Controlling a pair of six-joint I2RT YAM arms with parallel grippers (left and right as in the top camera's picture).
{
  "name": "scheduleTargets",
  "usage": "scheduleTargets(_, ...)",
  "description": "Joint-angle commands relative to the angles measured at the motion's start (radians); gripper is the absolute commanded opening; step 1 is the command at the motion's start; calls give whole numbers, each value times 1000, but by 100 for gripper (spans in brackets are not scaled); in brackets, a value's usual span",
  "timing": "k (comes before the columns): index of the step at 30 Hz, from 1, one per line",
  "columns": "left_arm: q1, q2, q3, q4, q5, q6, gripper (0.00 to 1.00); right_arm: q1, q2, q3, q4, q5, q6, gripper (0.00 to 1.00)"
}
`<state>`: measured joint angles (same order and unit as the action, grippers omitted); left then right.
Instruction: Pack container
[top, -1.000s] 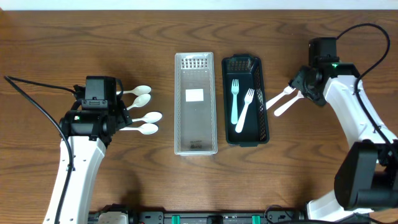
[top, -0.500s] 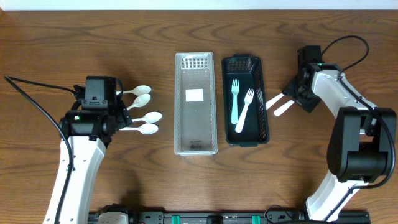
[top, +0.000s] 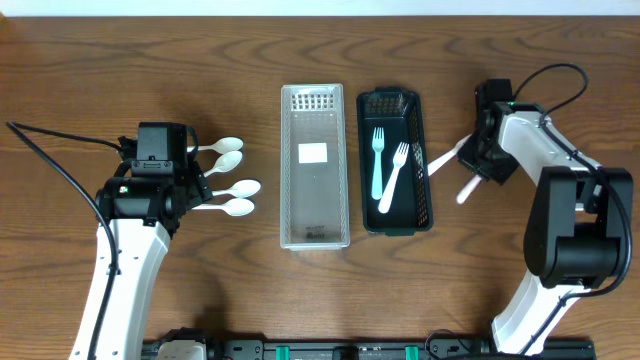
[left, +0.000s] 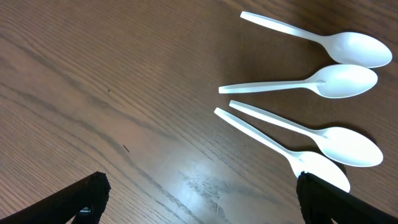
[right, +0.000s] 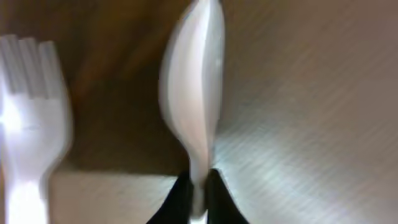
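My right gripper (top: 482, 168) (right: 198, 179) is shut on the handle of a white plastic utensil (right: 193, 93) (top: 467, 189), turned on edge just above the wood right of the black bin (top: 432, 180). A white fork (right: 28, 124) (top: 443, 160) lies beside it on the table. Two forks (top: 388, 165) lie inside the black bin. The clear container (top: 287, 180) stands left of it, holding only a white label. My left gripper (top: 190, 190) (left: 199, 190) stands open over bare wood, close to several white spoons (top: 232, 180) (left: 323, 118) lying side by side.
The two bins sit side by side in the middle of the wooden table (top: 200, 280). A black cable (top: 50, 160) runs across the table's left side to the left arm. The right arm's cable (top: 560, 75) loops at the back right.
The right gripper has closed on the white utensil, which has turned up on edge and now points toward the front. The left arm and the spoons have not moved.
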<state>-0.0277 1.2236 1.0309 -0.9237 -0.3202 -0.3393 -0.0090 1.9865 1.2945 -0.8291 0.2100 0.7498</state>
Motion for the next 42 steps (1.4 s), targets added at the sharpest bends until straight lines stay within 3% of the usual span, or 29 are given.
scheduleTargets(1,5,5,15,-3,-5,6,98,-3,-8,-13,-23,75,-11,1)
scheduleTargets(7,5,5,15,-3,-5,6,98,31,-209,11,-27,55,-109,1)
scheduleTargets(12,5,5,15,-3,-5,6,98,121,-409,18,71,-199,-246,1)
scheduleTargets(15,5,5,15,-3,-5,6,98,205,-461,18,127,-253,-250,1)
scheduleTargets(21,5,5,15,-3,-5,6,98,391,-371,16,152,-167,-249,1)
scheduleTargets(27,5,5,15,-3,-5,6,98,449,-180,16,166,-129,-250,1)
scheduleTargets(29,5,5,15,-3,-5,6,98,446,-168,19,167,-141,-251,11)
scheduleTargets(31,5,5,15,-3,-5,6,98,433,-187,36,161,-145,-285,35)
scheduleTargets(34,5,5,15,-3,-5,6,98,405,-236,84,149,-132,-341,49)
scheduleTargets(37,5,5,15,-2,-5,6,98,351,-295,121,132,-87,-335,49)
scheduleTargets(42,5,5,15,-3,-5,6,98,184,-343,124,84,-43,-166,47)
